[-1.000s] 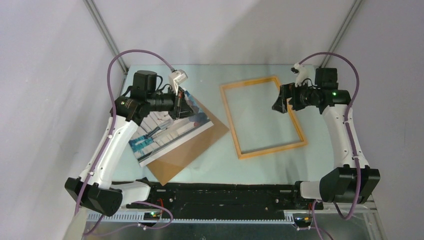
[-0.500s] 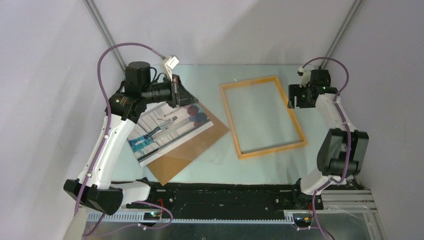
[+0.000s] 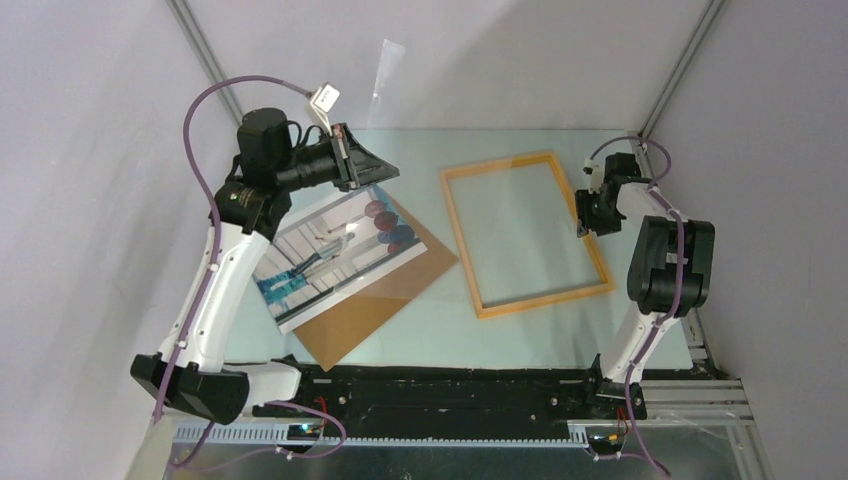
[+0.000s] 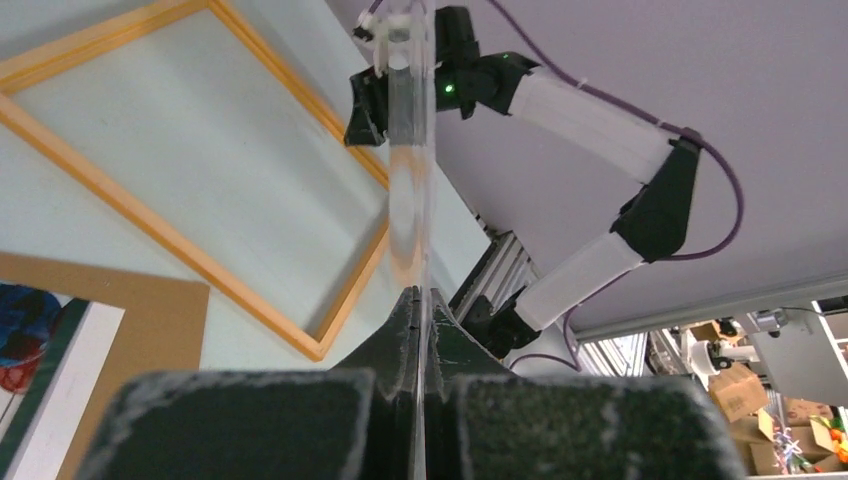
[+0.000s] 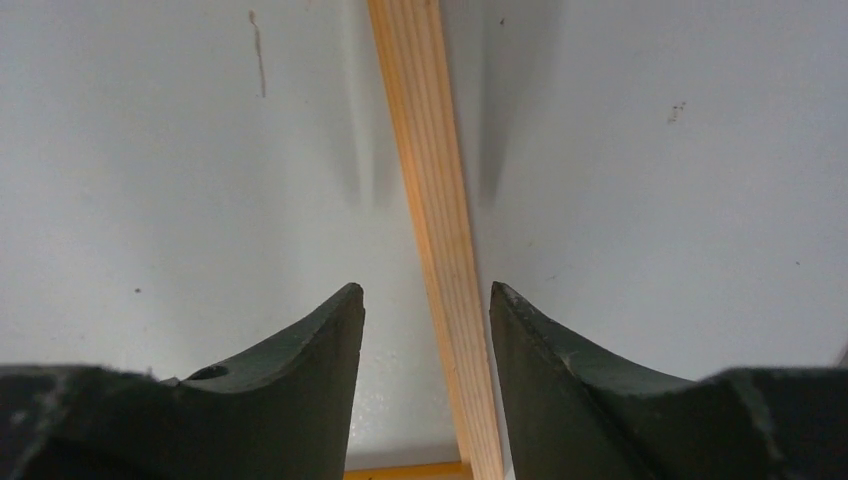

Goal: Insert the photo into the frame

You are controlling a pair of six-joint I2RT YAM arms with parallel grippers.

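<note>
L gripper [image 4: 420,310] clamps clear pane [image 4: 410,170] aloft; R gripper [image 5: 425,290] gapes astride frame [image 5: 422,130] at its right rail. Prob. bracing frame; next: photo [image 3: 330,255], on brown board [image 3: 380,300] at left, needs carrying in.

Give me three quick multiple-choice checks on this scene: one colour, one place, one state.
1. The frame is: A orange-yellow; B black; C white.
2. The photo lies: A inside the frame; B on the brown board; C under the frame.
3. The left gripper is: A open and empty; B shut on the photo; C shut on a clear pane.

Answers:
1 A, the right wrist view shows its orange-yellow wooden rail.
2 B, brown board shows past the photo's edges, to the left of the frame.
3 C, the pane rises edge-on out of the closed jaws.
</note>
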